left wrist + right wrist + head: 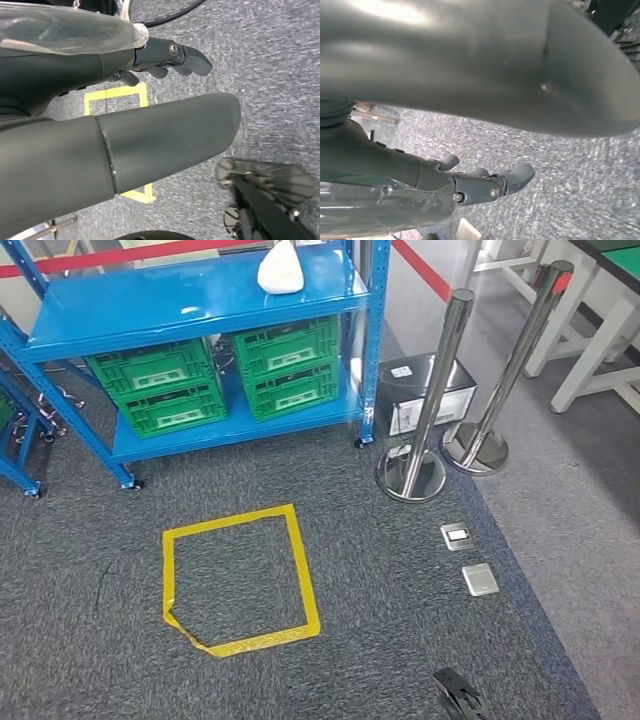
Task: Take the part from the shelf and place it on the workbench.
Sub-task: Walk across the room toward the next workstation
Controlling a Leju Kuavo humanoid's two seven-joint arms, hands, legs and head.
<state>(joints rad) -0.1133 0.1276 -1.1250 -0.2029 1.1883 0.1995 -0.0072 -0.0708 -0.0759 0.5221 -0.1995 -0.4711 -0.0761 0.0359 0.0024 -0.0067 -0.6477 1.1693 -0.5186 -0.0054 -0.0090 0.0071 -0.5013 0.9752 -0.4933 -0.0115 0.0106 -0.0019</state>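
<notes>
Both hands are hanging empty over the speckled grey carpet (377, 570): left hand (124, 100) and right hand (471, 150) with fingers straight and apart. The rounded white part (280, 268) is lying near the right edge of the glossy blue shelf's (151, 310) top board.

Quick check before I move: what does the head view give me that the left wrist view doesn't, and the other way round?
Head view alone: the blue shelf with the white part on its top level, green crates below, two steel posts, a grey box, floor plates and the right hand low at the frame's edge.
Left wrist view alone: the left hand close up, fingers apart, holding nothing.
Both: the grey carpet and the yellow tape square, seen partly behind the hand in the wrist view.
</notes>
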